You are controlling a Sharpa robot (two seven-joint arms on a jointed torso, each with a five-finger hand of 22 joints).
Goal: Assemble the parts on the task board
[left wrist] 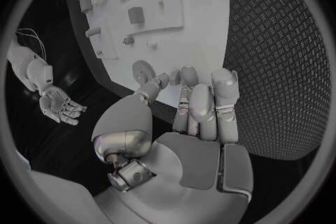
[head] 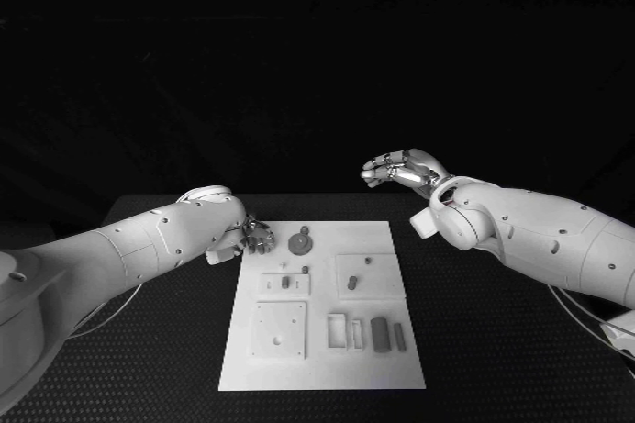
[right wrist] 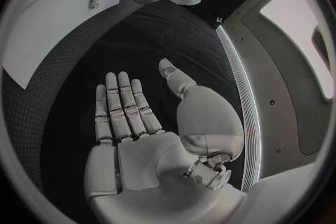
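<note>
Black textured table [head: 503, 350], dark room behind. White board [head: 324, 363] in middle, small parts [head: 381, 333] on it. Left hand [head: 251, 237] at board's far corner, fingers curled nearly shut, holding nothing. Right hand [head: 404, 172] raised beyond table, spread, holding nothing.

A black surface [head: 516, 350] with a fine woven texture carries a flat white rectangular task board [head: 323, 372], lying lengthwise in its middle.

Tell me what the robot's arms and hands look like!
Both arms are thick, smooth white tubes with small dark dots along them, the left arm and the right arm. Each ends in a shiny silver hand with jointed metal fingers: the left hand and the right hand. The palms have pale flat pads. Thin cables loop beside the arms.
</note>
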